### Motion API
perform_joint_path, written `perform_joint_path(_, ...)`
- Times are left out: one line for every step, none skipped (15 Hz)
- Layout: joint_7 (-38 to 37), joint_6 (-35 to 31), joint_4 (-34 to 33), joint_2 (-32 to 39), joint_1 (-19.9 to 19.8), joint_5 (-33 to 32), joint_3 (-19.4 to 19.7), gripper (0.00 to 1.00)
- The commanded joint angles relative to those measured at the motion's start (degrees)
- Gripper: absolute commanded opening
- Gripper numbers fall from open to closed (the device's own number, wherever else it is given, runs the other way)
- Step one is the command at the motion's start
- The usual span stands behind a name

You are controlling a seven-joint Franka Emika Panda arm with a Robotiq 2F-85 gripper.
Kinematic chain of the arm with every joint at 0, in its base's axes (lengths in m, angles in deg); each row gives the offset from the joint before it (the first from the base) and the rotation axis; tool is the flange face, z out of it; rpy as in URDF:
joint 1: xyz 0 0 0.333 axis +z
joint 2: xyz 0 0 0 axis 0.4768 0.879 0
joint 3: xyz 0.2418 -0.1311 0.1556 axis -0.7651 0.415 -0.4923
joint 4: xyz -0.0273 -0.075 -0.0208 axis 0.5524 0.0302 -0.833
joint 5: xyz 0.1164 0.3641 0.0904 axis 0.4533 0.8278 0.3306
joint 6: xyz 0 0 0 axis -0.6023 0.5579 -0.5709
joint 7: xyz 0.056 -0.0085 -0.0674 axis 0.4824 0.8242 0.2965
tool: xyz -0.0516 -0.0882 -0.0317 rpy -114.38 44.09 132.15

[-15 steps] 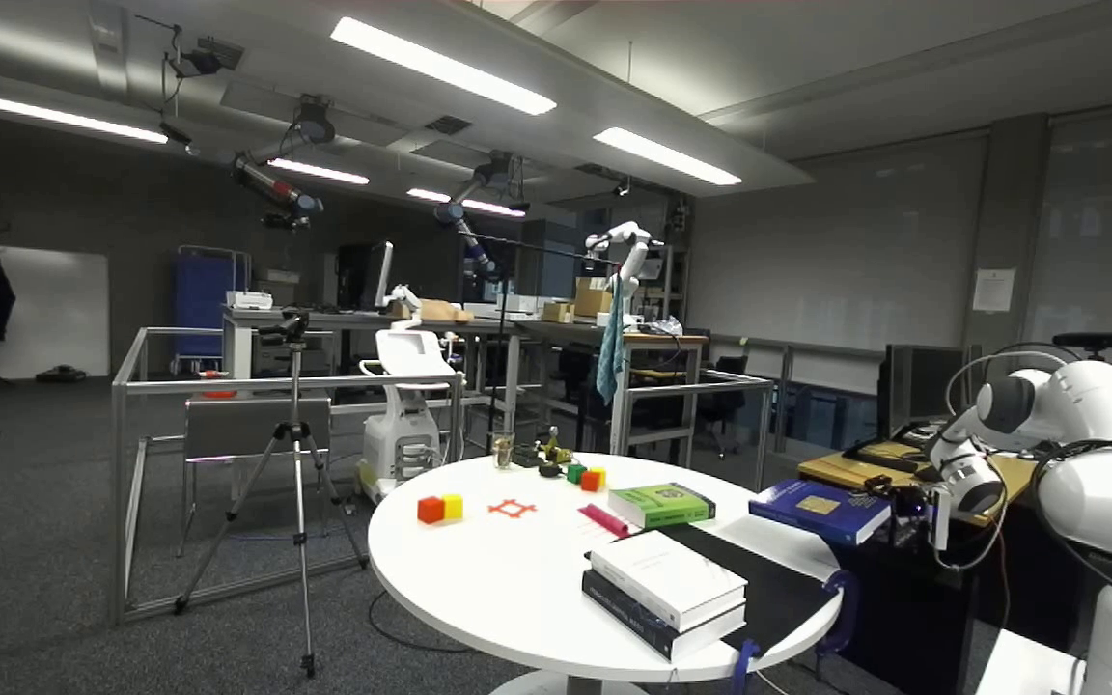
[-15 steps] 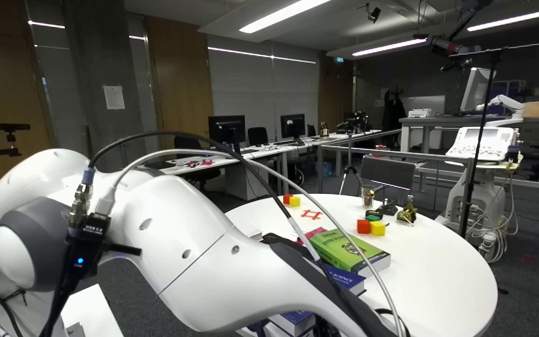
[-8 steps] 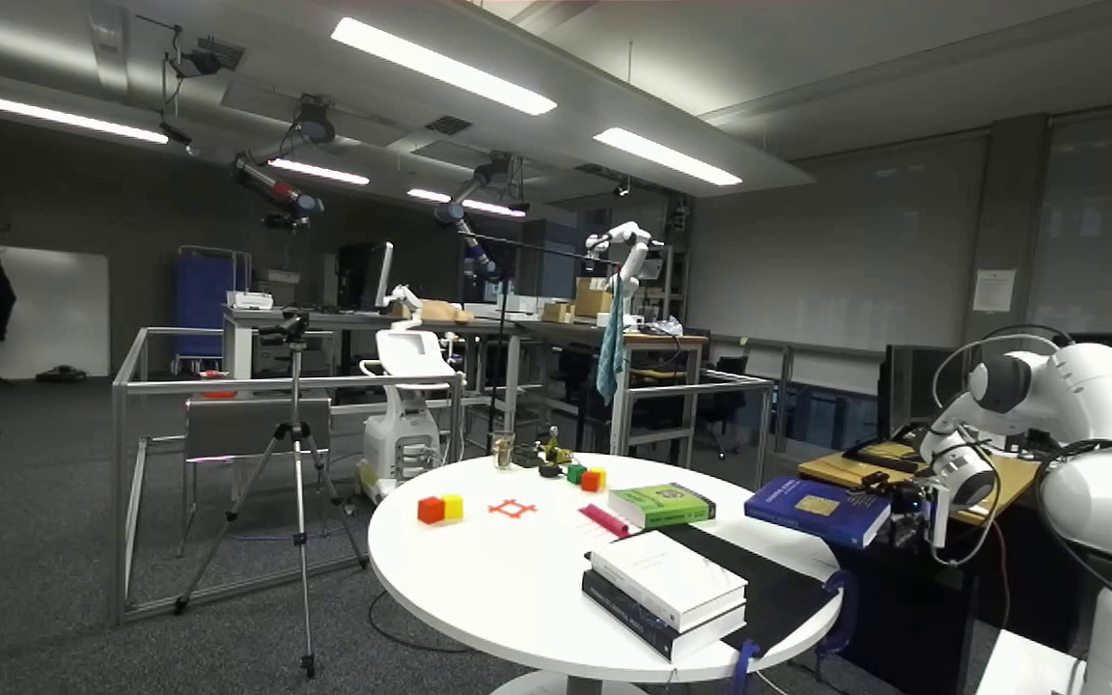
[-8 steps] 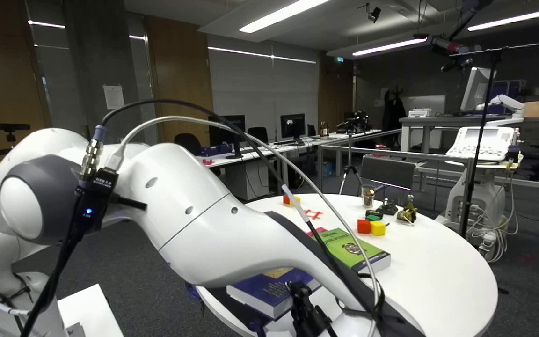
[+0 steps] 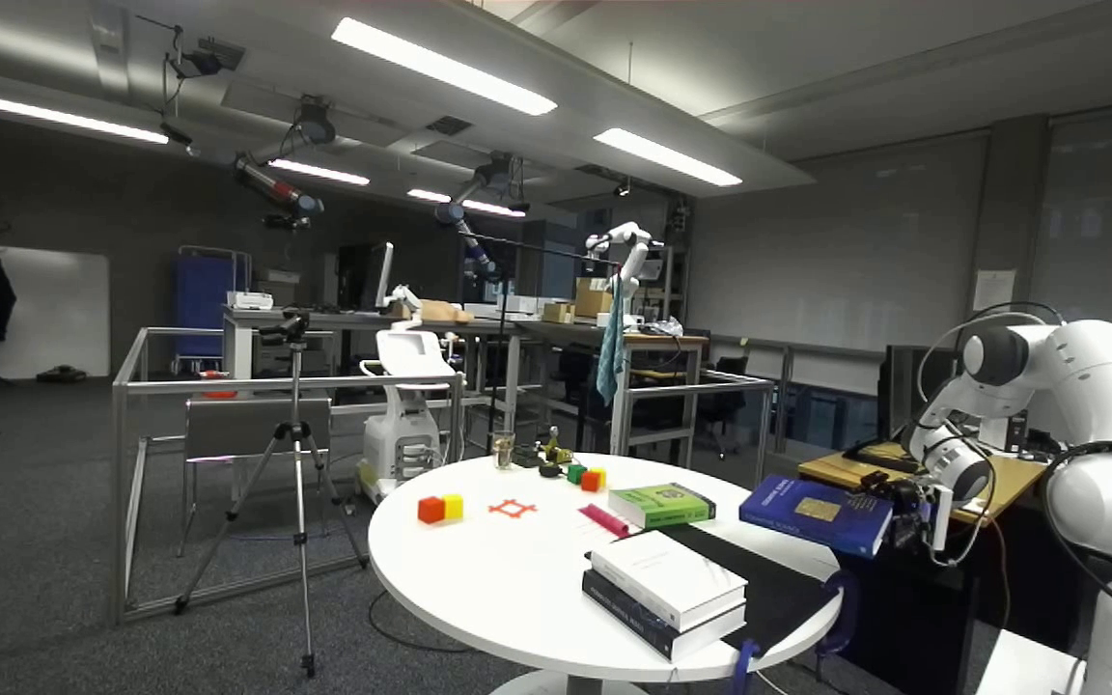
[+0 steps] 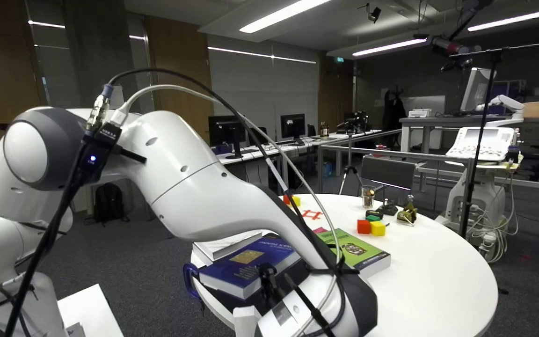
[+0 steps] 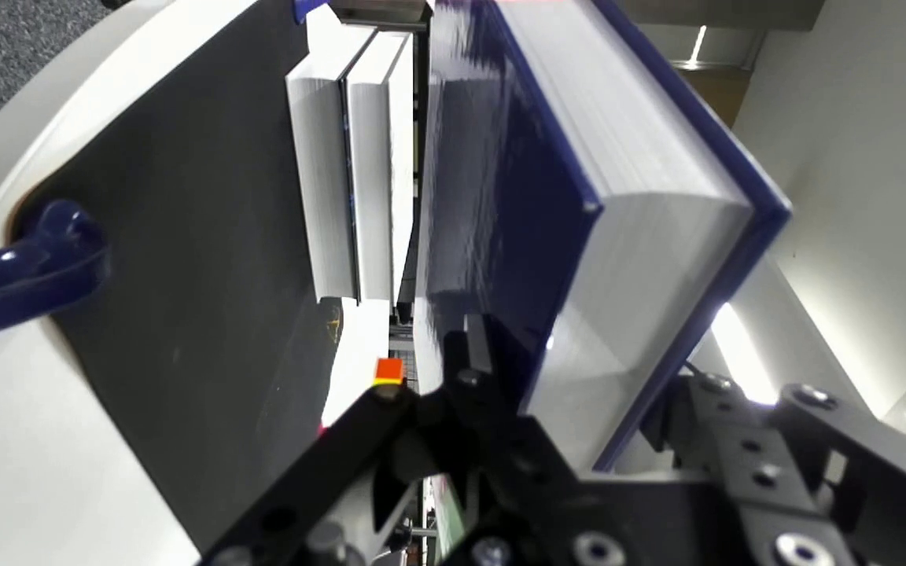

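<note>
A thick blue book [image 5: 812, 516] with a gold square on its cover hangs in the air past the table's edge in an exterior view, slightly tilted. My gripper [image 7: 567, 389] is shut on one end of it, a finger on each cover, as the wrist view shows. The blue book [image 6: 248, 262] also appears in an exterior view, partly behind the arm and in line with the black mat [image 5: 778, 589]. Close by on the table lie a white book [image 5: 669, 576] and, under it, a dark book [image 5: 628, 608].
A green book [image 5: 662, 507] and a pink strip [image 5: 604, 519] lie behind the stack on the round white table [image 5: 508, 598]. Red, yellow and green cubes stand farther back, beside an orange lattice [image 5: 513, 508]. A blue clamp [image 7: 28, 271] grips the mat at the table edge.
The arm has swung with the blue book, which stays gripped. The book has shifted slightly left and tilted more in an exterior view, and has come partly out from behind the arm in the other.
</note>
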Motion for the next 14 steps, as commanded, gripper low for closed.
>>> perform_joint_path(2.9,3.4,10.9,-9.6,2.9,2.3,2.0,0.19)
perform_joint_path(3.1,3.1,12.7,-10.7,3.8,3.0,2.5,0.19)
perform_joint_path(3.3,3.0,14.2,-11.6,4.7,3.7,2.9,0.19)
perform_joint_path(3.4,2.7,16.1,-12.8,5.8,4.3,3.3,0.19)
perform_joint_path(3.5,2.5,17.4,-13.6,6.8,4.6,3.8,0.19)
perform_joint_path(3.3,1.9,18.9,-14.7,8.1,5.1,4.4,0.19)
perform_joint_path(3.0,1.5,20.1,-15.5,9.2,5.6,4.9,0.19)
perform_joint_path(2.1,1.2,21.2,-16.4,10.4,5.9,5.6,0.19)
perform_joint_path(1.2,0.6,22.0,-17.1,11.5,6.5,6.3,0.19)
perform_joint_path(2.8,-0.7,16.3,-10.2,12.0,4.1,7.1,0.44)
perform_joint_path(2.8,-1.3,17.3,-11.0,13.0,4.4,7.5,0.44)
perform_joint_path(2.8,-1.7,18.0,-11.5,13.6,4.6,7.8,0.44)
perform_joint_path(2.8,-1.8,18.3,-11.7,13.9,4.7,7.9,0.44)
perform_joint_path(2.8,-1.8,18.4,-11.8,14.0,4.7,8.0,0.44)
